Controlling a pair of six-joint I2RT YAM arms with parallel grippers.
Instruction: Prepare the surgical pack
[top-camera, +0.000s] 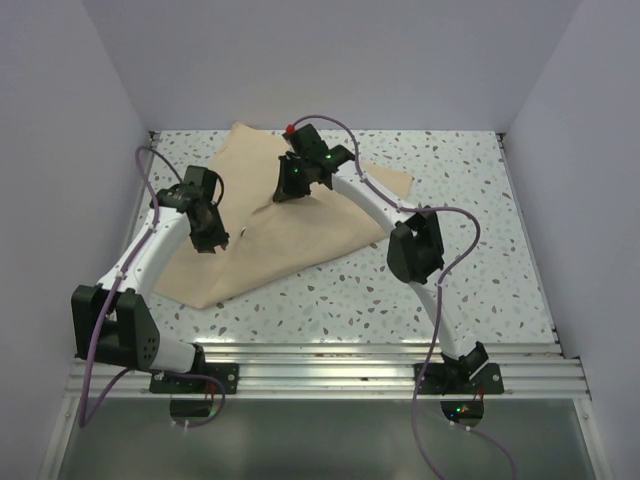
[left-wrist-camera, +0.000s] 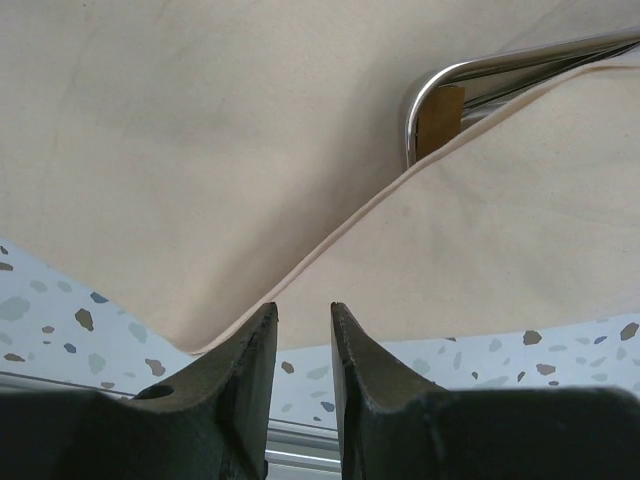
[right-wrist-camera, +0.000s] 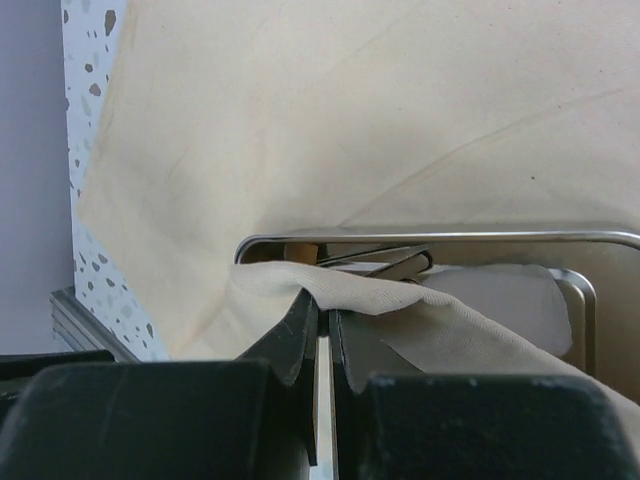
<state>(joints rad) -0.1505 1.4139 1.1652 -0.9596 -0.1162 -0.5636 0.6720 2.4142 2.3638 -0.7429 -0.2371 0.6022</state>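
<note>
The surgical pack's tan wrap sheet (top-camera: 290, 245) lies spread and partly folded on the left half of the table. My right gripper (top-camera: 287, 188) is over its far middle, shut on a lifted edge of the sheet (right-wrist-camera: 330, 285) that drapes over the steel tray (right-wrist-camera: 450, 237). Instruments (right-wrist-camera: 390, 262) show inside the tray under the cloth. My left gripper (top-camera: 214, 238) hovers over the sheet's left side. In the left wrist view the left gripper (left-wrist-camera: 303, 312) is open with nothing between its fingers. A folded hem (left-wrist-camera: 340, 225) runs diagonally there, and a tray corner (left-wrist-camera: 412, 110) peeks out beyond it.
The speckled table (top-camera: 450, 200) stretches to the right of the sheet. White walls close in the left, back and right sides. An aluminium rail (top-camera: 330, 360) runs along the near edge by the arm bases.
</note>
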